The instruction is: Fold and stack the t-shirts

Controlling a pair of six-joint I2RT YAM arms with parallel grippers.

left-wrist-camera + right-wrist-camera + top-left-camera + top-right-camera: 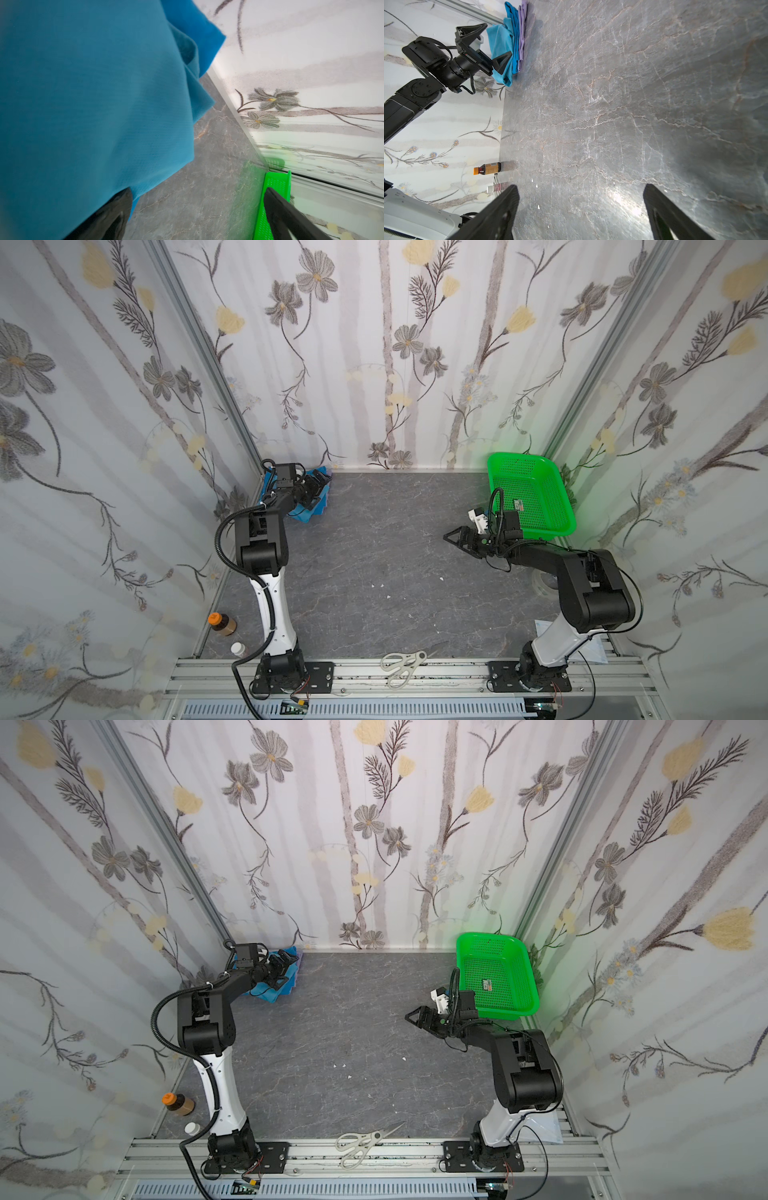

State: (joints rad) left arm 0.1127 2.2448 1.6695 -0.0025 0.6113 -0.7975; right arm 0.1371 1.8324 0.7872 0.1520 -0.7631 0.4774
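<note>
The t-shirts [305, 512] [266, 992] lie in a folded stack in the far left corner, against the wall. The right wrist view shows the layers: a sky-blue shirt [499, 45] on top, a deeper blue one [514, 31] under it, and a lilac one [522, 31] lowest. My left gripper [318, 489] [284, 969] [495, 40] is open at the stack. In the left wrist view blue cloth [93, 93] fills most of the frame and lies behind one fingertip [122, 199]. My right gripper [455, 541] [413, 1017] [579, 187] hovers open over bare table, empty.
A green perforated basket [519, 458] [490, 938] [274, 182] leans in the far right corner. Scissors [403, 664] [365, 1142] lie on the front rail. A brown bottle [224, 624] [489, 168] and a small white-capped bottle [238, 649] stand near left. Walls close three sides.
</note>
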